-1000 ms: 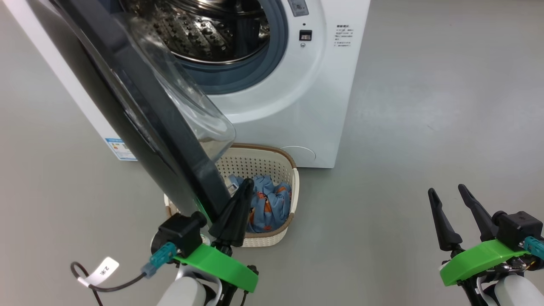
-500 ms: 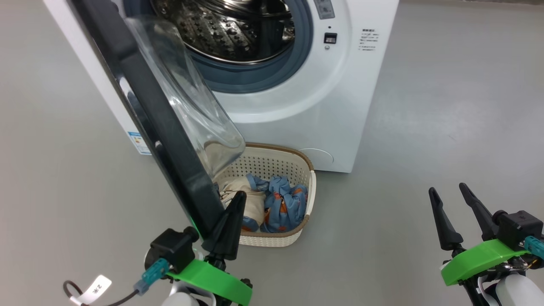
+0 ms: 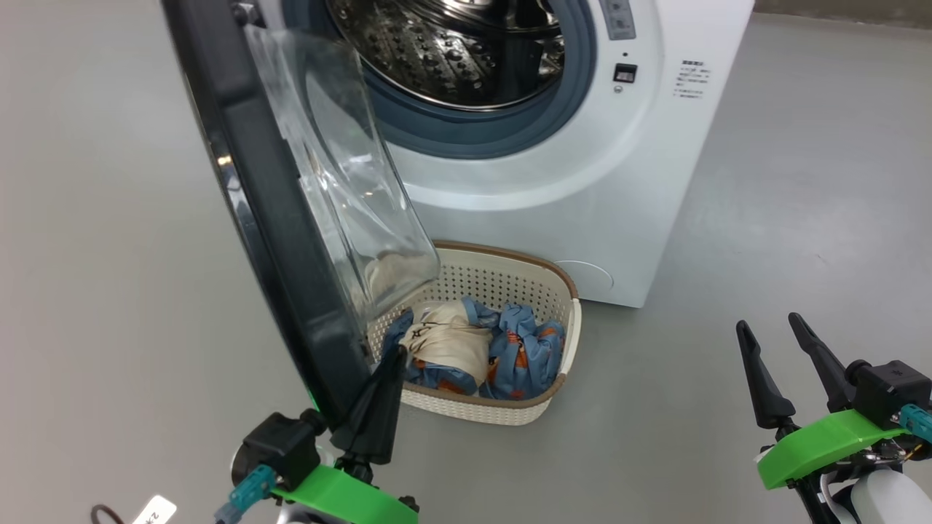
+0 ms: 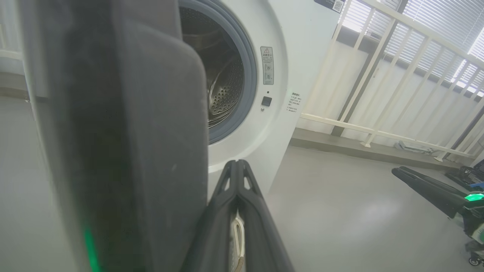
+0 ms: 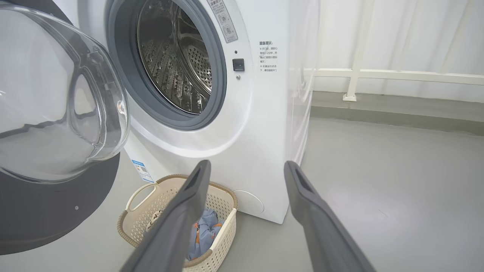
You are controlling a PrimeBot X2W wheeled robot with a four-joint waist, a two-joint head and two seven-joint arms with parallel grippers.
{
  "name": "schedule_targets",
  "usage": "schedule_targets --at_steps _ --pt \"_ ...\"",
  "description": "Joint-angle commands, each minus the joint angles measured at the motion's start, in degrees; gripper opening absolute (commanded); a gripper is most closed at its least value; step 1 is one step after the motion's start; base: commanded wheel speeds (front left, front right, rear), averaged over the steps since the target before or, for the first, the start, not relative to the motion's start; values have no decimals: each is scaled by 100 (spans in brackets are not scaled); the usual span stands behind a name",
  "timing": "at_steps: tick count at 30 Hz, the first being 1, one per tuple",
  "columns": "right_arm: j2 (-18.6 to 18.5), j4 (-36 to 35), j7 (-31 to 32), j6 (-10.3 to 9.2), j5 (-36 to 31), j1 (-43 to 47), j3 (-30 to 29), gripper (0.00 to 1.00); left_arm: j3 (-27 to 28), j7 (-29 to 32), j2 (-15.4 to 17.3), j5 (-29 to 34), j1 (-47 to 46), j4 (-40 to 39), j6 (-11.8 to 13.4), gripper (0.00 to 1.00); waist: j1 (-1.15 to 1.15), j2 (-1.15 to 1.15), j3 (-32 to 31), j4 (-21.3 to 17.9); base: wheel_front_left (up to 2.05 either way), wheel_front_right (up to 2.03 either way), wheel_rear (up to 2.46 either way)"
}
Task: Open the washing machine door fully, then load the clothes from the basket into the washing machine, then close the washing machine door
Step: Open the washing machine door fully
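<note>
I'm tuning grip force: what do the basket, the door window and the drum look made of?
The basket: likely matte cream plastic, moulded perforations, brown woven-look rim. The door window: clear glossy glass or plastic, see-through with reflections. The drum: shiny metal, probably steel, punched holes and bright glints.

The left end effector (image 3: 396, 354) and right end effector (image 3: 767, 322) share black fingers (image 3: 759, 382), green brackets (image 3: 823, 442), teal plugs (image 3: 245, 489).

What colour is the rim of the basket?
Brown, on a cream basket; clearest in the head view.
</note>
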Motion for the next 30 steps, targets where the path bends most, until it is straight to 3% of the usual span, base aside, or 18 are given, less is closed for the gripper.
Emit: schedule_targets --at_steps 1,17,30 --pt "-123 -134 -71 32 -46 42 82 100 332 -31 184 -17 -49 -153 119 0 0 0 -25 97 0 0 0" --pt "-88 -134 -71 32 -60 139 125 100 516 92 468 -58 323 -537 446 0 0 0 -118 566 0 0 0" --pt "-53 -156 -71 32 -64 153 148 100 911 159 765 -214 428 -723 701 0 0 0 -123 702 0 0 0"
